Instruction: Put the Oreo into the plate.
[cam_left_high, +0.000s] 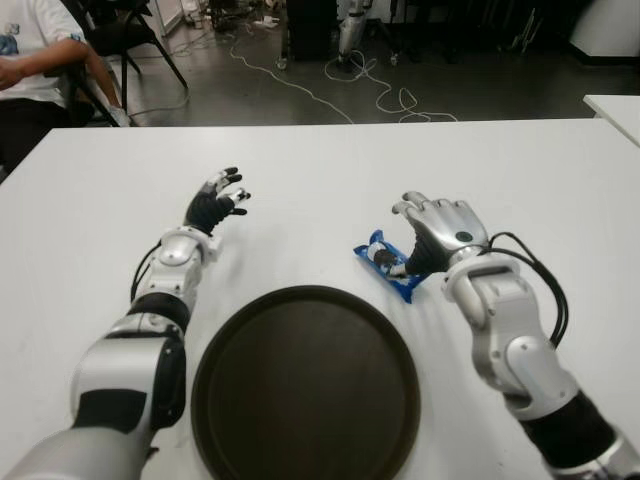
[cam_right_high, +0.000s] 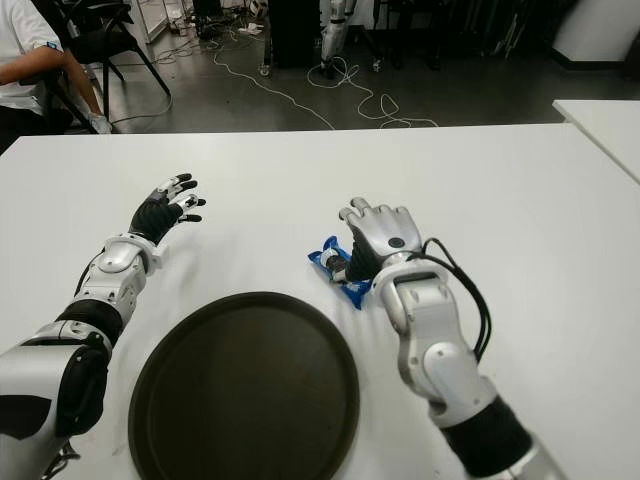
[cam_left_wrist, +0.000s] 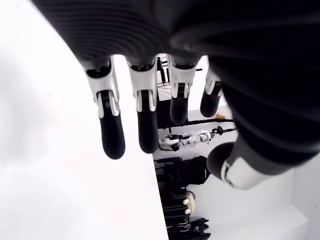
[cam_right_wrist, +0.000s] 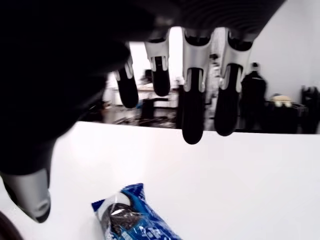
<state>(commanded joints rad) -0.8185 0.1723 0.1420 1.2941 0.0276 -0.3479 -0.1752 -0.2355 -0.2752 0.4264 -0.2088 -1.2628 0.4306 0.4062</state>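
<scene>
The Oreo (cam_left_high: 384, 262) is a small blue packet lying flat on the white table (cam_left_high: 330, 170), just beyond the far right rim of the dark round plate (cam_left_high: 305, 390). My right hand (cam_left_high: 432, 228) hovers over the packet's right end with its fingers spread and nothing in them. In the right wrist view the packet (cam_right_wrist: 131, 220) shows below the palm, between the thumb (cam_right_wrist: 30, 197) and the extended fingers (cam_right_wrist: 192, 115), untouched. My left hand (cam_left_high: 218, 198) is open over bare table, to the left of the plate's far side. The plate holds nothing.
A seated person (cam_left_high: 30, 60) and a black chair (cam_left_high: 130, 40) are beyond the table's far left corner. Cables (cam_left_high: 340, 85) lie on the floor behind. The corner of another white table (cam_left_high: 615, 108) shows at the far right.
</scene>
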